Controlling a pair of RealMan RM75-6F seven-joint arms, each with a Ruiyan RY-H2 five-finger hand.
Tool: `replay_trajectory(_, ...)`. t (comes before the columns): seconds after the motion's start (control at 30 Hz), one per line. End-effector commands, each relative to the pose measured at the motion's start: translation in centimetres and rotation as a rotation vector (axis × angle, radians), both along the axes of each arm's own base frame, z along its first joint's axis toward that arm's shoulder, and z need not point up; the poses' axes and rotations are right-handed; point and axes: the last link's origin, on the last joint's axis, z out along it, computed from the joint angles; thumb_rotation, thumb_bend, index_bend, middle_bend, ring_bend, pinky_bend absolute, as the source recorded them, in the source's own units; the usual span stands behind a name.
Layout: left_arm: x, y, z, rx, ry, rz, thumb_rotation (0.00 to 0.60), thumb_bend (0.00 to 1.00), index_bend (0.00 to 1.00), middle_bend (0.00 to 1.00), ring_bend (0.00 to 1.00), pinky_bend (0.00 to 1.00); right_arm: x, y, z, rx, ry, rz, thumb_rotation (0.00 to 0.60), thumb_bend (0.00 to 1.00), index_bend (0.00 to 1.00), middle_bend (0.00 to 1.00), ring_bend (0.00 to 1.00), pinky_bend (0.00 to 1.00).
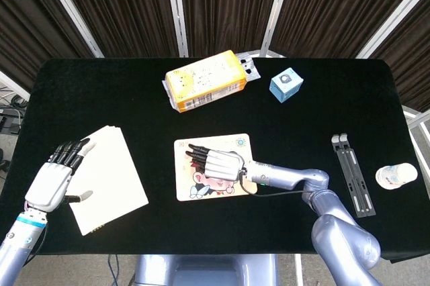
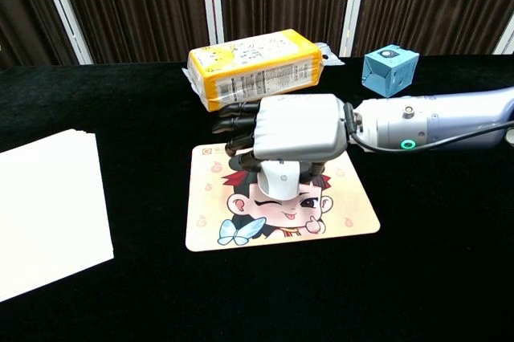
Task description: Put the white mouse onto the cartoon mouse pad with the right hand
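The cartoon mouse pad (image 1: pixel 234 144) (image 2: pixel 353 209) lies at the table's front middle, printed with a winking girl's face. My right hand (image 1: pixel 216 163) (image 2: pixel 293 127) hovers low over the pad's middle and grips the white mouse (image 2: pixel 281 178), which hangs under its palm just above or touching the print. In the head view the hand hides the mouse. My left hand (image 1: pixel 55 176) rests open at the front left, fingers spread by the paper stack's edge.
A stack of white paper (image 1: pixel 111 177) (image 2: pixel 48 209) lies at the left. A yellow packet (image 1: pixel 205 80) (image 2: pixel 255 65) and a blue cube (image 1: pixel 286 84) (image 2: pixel 390 69) sit at the back. A dark folding stand (image 1: pixel 351 172) and a white bottle (image 1: pixel 396 176) lie at the right.
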Motion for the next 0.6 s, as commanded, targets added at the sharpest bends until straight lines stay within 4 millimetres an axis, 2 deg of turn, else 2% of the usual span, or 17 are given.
replay_trajectory(0.03, 0.02, 0.01, 0.0, 0.0, 0.0, 0.001, 0.6, 0.13, 0.0, 0.0, 0.0, 0.0, -0.08, 0.19, -0.25, -0.003, 0.011, 0.016, 0.6, 0.12, 0.58, 0.24, 0.0, 0.0)
replay_trajectory(0.33, 0.02, 0.0, 0.01, 0.0, -0.001, 0.004, 0.6, 0.13, 0.0, 0.0, 0.0, 0.0, -0.6, 0.18, -0.84, -0.033, 0.061, 0.031, 0.6, 0.1, 0.58, 0.23, 0.0, 0.0)
replay_trajectory(0.47, 0.03, -0.01, 0.01, -0.001, -0.001, 0.004, 0.6, 0.13, 0.0, 0.0, 0.0, 0.0, -0.84, 0.15, -1.0, -0.047, 0.075, 0.03, 0.6, 0.07, 0.58, 0.2, 0.0, 0.0)
replay_trajectory(0.6, 0.05, -0.01, 0.01, 0.0, -0.003, 0.003, 0.6, 0.13, 0.0, 0.0, 0.0, 0.0, -0.83, 0.2, -1.02, -0.051, 0.071, 0.028, 0.6, 0.05, 0.49, 0.15, 0.0, 0.0)
